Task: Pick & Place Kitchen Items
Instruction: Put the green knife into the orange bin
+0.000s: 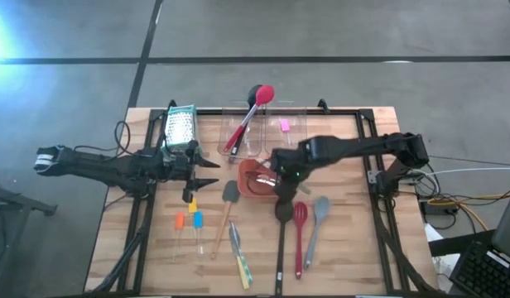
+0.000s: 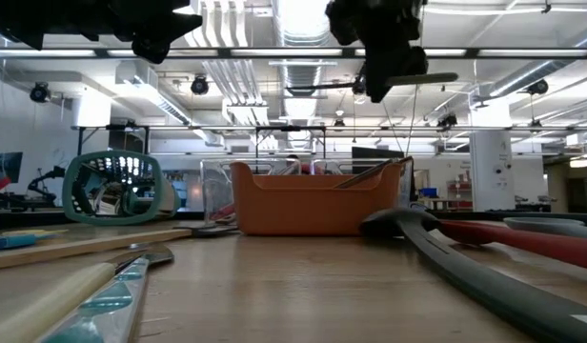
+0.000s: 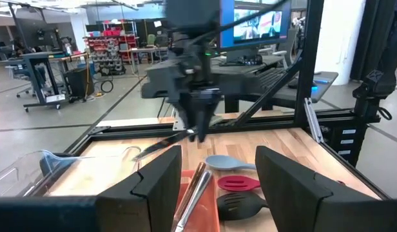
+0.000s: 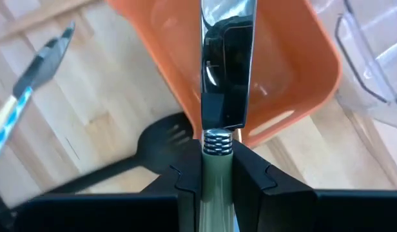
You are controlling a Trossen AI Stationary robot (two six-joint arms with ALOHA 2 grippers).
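Two grippers, one orange tray (image 1: 248, 189). Right gripper (image 1: 281, 171) over the tray's right rim, fingers pinched on one green-handled knife (image 4: 223, 71), its shiny blade out over the tray. Left gripper (image 1: 212, 172) left of the tray, fingers spread, holding nothing. Below the tray: one black slotted spatula (image 1: 285, 210), one red slotted spatula (image 1: 300, 217), one grey spoon (image 1: 320, 204). Above the tray: one red ladle (image 1: 263, 94). No readable writing.

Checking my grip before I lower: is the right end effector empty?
No: in the right wrist view the right end effector is shut on a green-handled knife, its blade held over the orange tray.
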